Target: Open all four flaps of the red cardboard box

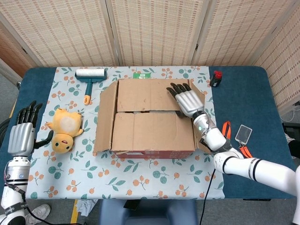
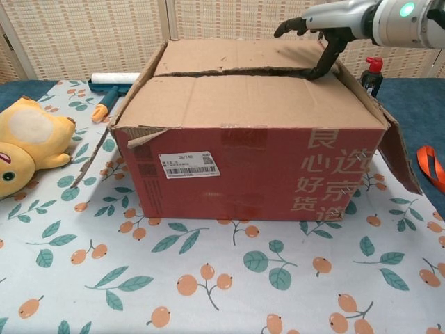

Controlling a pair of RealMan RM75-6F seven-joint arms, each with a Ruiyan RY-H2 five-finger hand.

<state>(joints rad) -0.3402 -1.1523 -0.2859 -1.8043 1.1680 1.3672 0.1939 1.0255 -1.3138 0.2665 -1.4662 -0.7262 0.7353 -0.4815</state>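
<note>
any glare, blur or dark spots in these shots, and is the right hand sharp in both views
Head view: even, soft light, no glare; the right hand over the red cardboard box is sharp, with faint shadow beneath. Chest view: box front crisp; the right hand is fully in view, its fingers dark against the bright screen.
</note>
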